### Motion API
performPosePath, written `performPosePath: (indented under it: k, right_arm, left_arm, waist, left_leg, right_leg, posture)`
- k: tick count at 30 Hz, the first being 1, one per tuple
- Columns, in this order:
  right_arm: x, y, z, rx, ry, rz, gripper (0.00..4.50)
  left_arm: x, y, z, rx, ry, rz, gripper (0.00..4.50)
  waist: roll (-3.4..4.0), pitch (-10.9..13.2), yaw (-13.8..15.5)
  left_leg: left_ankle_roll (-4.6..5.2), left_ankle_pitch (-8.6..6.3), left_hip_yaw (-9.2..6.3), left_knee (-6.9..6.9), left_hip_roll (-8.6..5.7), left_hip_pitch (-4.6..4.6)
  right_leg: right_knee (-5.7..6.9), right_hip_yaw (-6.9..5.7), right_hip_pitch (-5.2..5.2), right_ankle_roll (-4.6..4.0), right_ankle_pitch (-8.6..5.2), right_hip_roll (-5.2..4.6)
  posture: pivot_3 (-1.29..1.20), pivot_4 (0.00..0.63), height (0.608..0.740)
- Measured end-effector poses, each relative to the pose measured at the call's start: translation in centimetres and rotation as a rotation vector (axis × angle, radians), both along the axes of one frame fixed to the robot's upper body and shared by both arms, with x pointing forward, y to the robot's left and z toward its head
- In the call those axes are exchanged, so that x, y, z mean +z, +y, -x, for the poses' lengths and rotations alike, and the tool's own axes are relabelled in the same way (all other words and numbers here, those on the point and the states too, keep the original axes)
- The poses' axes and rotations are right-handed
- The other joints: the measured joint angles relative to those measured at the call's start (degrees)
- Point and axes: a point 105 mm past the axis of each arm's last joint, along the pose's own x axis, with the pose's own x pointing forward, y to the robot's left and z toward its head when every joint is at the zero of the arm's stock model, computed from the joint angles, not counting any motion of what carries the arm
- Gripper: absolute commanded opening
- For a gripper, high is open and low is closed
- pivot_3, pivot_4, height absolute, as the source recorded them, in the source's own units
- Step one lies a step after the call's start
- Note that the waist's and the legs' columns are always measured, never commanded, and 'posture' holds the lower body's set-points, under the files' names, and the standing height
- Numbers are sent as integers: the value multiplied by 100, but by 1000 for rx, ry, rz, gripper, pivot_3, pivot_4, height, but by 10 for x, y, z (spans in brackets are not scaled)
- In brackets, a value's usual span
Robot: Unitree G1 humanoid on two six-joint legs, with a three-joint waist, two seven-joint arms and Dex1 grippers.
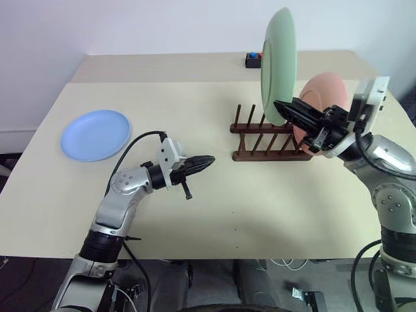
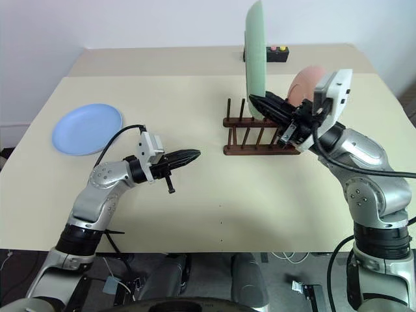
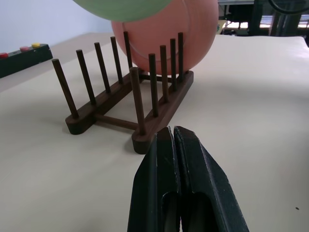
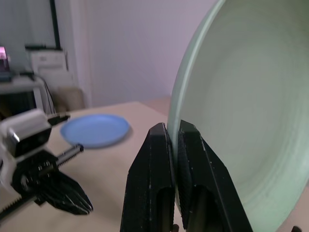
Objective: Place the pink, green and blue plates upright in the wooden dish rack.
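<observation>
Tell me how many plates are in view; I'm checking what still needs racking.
3. The pink plate stands upright in the wooden dish rack. The green plate is held upright above the rack by the right gripper. The blue plate lies flat on the table.

Lab or office room, plain white wall [image 1: 162, 26], beige table [image 1: 214, 208], cabling (floor below) [image 1: 292, 263]

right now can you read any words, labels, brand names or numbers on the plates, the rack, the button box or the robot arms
None: no view shows any readable text.
green plate, pink plate, blue plate: plain, unmarked.
wooden dish rack: bare wood, no label.
small black box with coloured buttons: no lettering that can be made out.
right gripper and left gripper: plain black fingers.
</observation>
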Motion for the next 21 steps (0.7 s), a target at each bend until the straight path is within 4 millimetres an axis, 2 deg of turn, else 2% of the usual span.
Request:
performPosePath:
  k: [4, 21]
  right_arm:
    - [-10, -8, -6, -18, 57, -16, 62]
    - [-24, -23, -17, -37, 142, -87, 62]
  left_arm:
    - [-1, 0, 0, -1, 1, -2, 0]
    - [-3, -3, 1, -11, 3, -13, 0]
  waist:
    - [0, 0, -3]
    - [0, 0, -14]
  left_leg:
    - [0, 0, 0, -1, 0, 0]
    - [0, 0, 1, -3, 0, 0]
  right_leg:
    - [0, 0, -1, 0, 0, 1]
    - [0, 0, -3, 0, 0, 1]
  posture:
    - [0, 150, 740]
    - [0, 150, 740]
